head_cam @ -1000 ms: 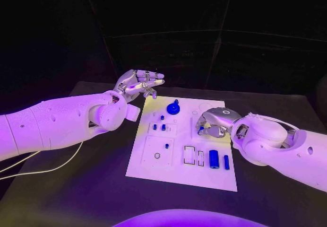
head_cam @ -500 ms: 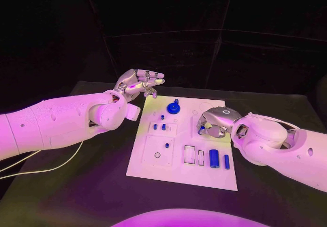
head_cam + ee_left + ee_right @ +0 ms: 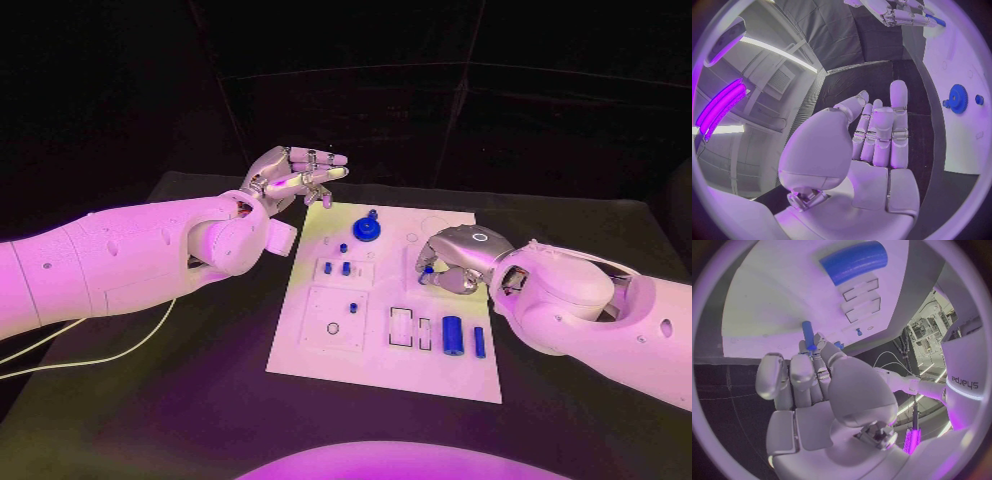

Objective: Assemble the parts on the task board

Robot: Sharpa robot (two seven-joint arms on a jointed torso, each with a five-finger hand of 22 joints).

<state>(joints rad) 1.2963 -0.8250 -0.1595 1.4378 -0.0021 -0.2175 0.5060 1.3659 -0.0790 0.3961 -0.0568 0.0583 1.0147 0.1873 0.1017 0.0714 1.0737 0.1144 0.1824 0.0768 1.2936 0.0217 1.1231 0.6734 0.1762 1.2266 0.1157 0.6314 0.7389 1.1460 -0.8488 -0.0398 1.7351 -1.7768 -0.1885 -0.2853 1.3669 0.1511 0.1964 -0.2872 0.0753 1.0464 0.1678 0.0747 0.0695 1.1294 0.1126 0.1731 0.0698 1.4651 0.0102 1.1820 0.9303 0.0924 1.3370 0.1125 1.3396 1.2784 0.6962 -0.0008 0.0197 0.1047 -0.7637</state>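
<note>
**Right hand pinching a peg over the board; left hand raised and holding nothing**

While purple-pink light washes the whole scene, the black desk carries the white task board at its middle, and the room behind falls away into dark panelled walls. A white cable trails across the desk under the left arm.

Left hand raised above the desk, off the board's far left corner, palm facing sideways, fingers extended side by side and holding nothing; the left wrist view confirms the palm is bare.

Right hand low over the board's right side, fingers curled in. Right wrist view: a slim blue peg pinched at the fingertips, standing out toward the board.

Parts on the board: blue gear near the far edge; small blue pegs in the block below it; large blue cylinder and thin blue bar lying side by side near the right edge; two empty rectangular slots just beside the cylinder.
</note>
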